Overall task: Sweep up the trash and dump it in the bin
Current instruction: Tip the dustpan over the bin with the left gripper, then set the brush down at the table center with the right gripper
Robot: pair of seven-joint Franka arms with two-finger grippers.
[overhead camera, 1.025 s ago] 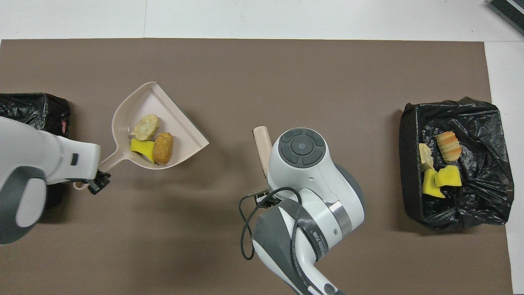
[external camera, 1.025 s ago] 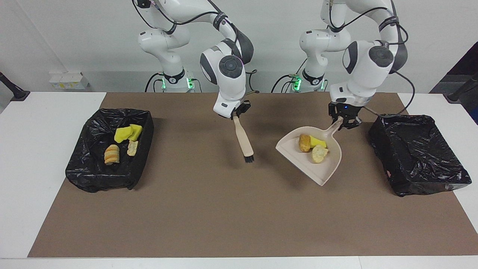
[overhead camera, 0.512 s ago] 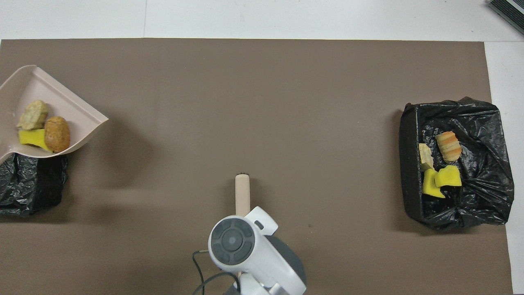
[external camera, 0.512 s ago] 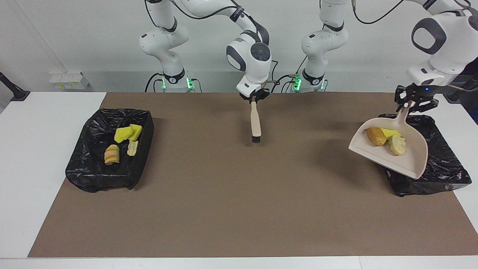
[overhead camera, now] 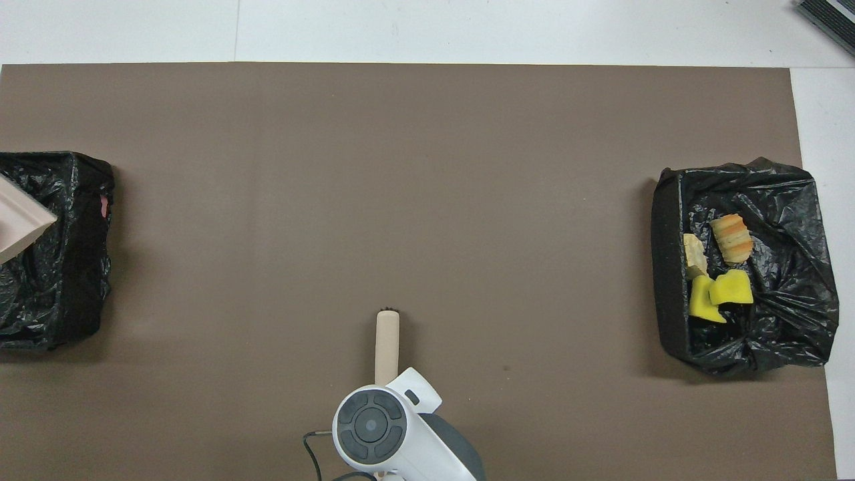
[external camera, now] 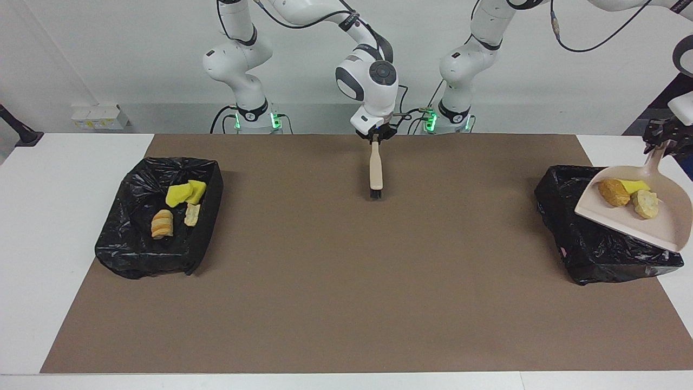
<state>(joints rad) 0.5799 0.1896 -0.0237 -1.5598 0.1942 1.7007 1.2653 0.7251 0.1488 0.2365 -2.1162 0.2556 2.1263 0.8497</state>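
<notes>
My left gripper (external camera: 662, 142) is shut on the handle of the beige dustpan (external camera: 658, 225), which it holds tilted over the black-lined bin (external camera: 555, 216) at the left arm's end. Trash lies in the pan: a brown bread piece (external camera: 613, 193), a yellow sponge chunk (external camera: 634, 186) and a beige piece (external camera: 646, 204). In the overhead view only a corner of the dustpan (overhead camera: 20, 220) shows over that bin (overhead camera: 73, 267). My right gripper (external camera: 374, 138) is shut on a brush (external camera: 375, 172), which hangs bristles down over the mat, close to the robots. The brush (overhead camera: 387, 337) points away from them.
A second black-lined bin (external camera: 141, 260) at the right arm's end holds several scraps, among them yellow chunks (external camera: 184, 193) and a striped bread roll (external camera: 162, 223). That second bin (overhead camera: 801, 200) also shows from overhead. A brown mat (external camera: 346, 303) covers the table.
The left arm has carried the loaded dustpan from the mat's middle to over the bin at its end. The right arm has drawn the brush back toward the robots.
</notes>
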